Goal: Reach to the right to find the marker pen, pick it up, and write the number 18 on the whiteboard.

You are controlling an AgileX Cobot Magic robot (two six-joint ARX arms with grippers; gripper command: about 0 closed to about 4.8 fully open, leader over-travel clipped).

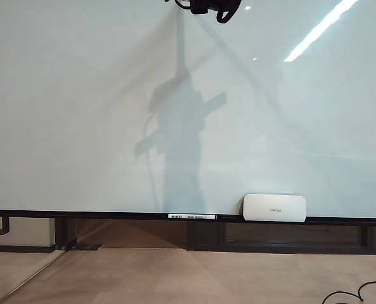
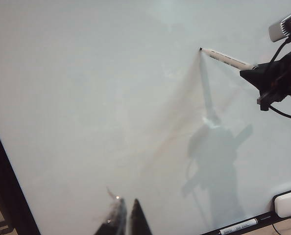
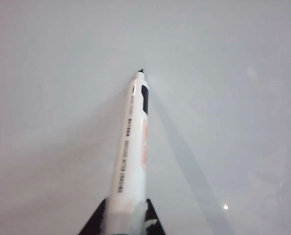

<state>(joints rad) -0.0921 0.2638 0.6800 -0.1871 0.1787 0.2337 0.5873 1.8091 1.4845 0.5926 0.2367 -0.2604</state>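
The whiteboard [image 1: 80, 95] fills nearly the whole exterior view, glossy white with a thin black frame. My right gripper [image 3: 127, 215] is shut on the marker pen [image 3: 133, 147], a white barrel with printed text and a small black tip. From the left wrist view, the marker pen [image 2: 229, 58] slants toward the board, and its tip meets its own shadow on the surface. In the exterior view only part of the right gripper [image 1: 207, 6] shows, at the top edge. The left gripper [image 2: 127, 215] hovers near the board with its fingers together and nothing between them. No strokes of the number 18 are in view.
A white rounded eraser [image 1: 274, 208] rests on the board's black ledge [image 1: 112, 215], with a white barcode sticker to its left. A black cable [image 1: 359, 292] lies on the floor at lower right. The arm's shadow falls on the board's middle.
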